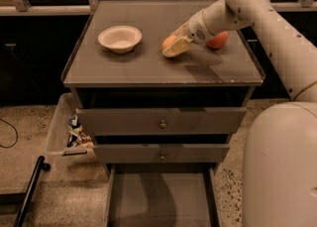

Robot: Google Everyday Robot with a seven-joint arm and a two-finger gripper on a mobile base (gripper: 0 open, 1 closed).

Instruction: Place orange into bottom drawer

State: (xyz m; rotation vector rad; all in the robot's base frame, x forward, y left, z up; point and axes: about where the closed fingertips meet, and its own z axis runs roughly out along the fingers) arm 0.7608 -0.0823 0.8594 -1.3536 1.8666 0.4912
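Note:
The orange (169, 40) is on the cabinet top, right of centre. My gripper (174, 46) reaches in from the right and is closing on it, with one cream finger (177, 47) across its front. The orange is at or just above the top; I cannot tell which. The red-orange apple (218, 40) lies just behind my wrist to the right. The bottom drawer (158, 196) is pulled out at the foot of the cabinet, its flat grey floor bare.
A white bowl (120, 38) stands on the cabinet top to the left. The two upper drawers with brass knobs (162, 124) stick out slightly. A bin of clutter (74, 134) sits at the cabinet's left. My robot body (282, 166) fills the lower right.

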